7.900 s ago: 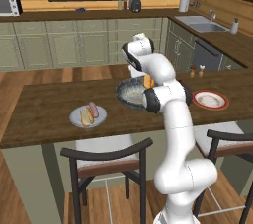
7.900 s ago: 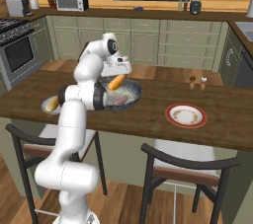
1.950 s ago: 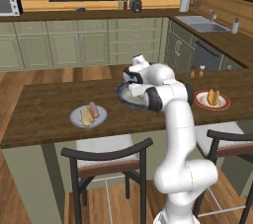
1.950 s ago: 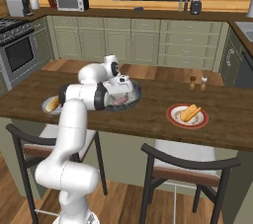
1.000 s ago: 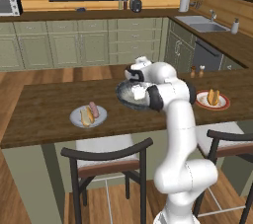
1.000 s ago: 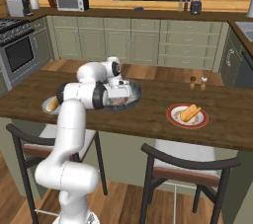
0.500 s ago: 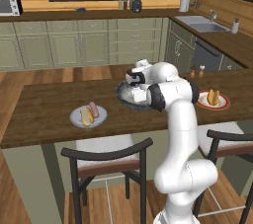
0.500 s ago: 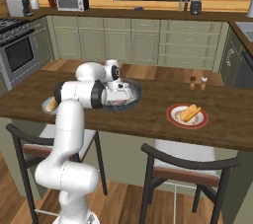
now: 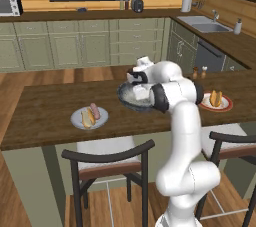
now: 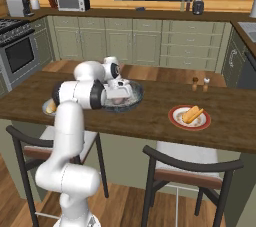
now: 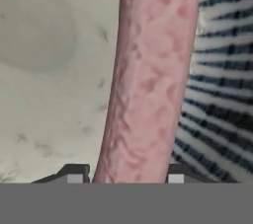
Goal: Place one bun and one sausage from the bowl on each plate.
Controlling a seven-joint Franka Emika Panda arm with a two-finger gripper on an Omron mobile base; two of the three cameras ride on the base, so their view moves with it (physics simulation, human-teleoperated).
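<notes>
My gripper point(image 11: 123, 176) is down inside the speckled bowl point(image 9: 128, 102), shut on a pinkish sausage point(image 11: 150, 75) that runs between my fingertips point(image 11: 74, 174) and away along the pale mottled floor. The bowl point(image 10: 133, 97) stands mid-counter with the hand point(image 10: 118, 89) sunk in it. On the light grey plate point(image 9: 77, 121) to the left lie a bun point(image 9: 86, 119) and a sausage point(image 9: 93, 110). The red-rimmed plate point(image 9: 225, 105) to the right carries one bun point(image 9: 216, 97). That plate point(image 10: 176, 120) and its bun point(image 10: 192, 114) sit right of the bowl.
Salt and pepper shakers point(image 10: 199, 84) stand behind the red-rimmed plate. Two dark chairs point(image 9: 110, 163) point(image 10: 192, 168) are tucked under the counter's near edge. My forearm point(image 10: 82, 93) covers most of the grey plate in the right base view.
A bun once held above the bowl now lies on the red-rimmed plate. Over the last second the hand has risen slightly in the bowl, starting to lift the sausage.
</notes>
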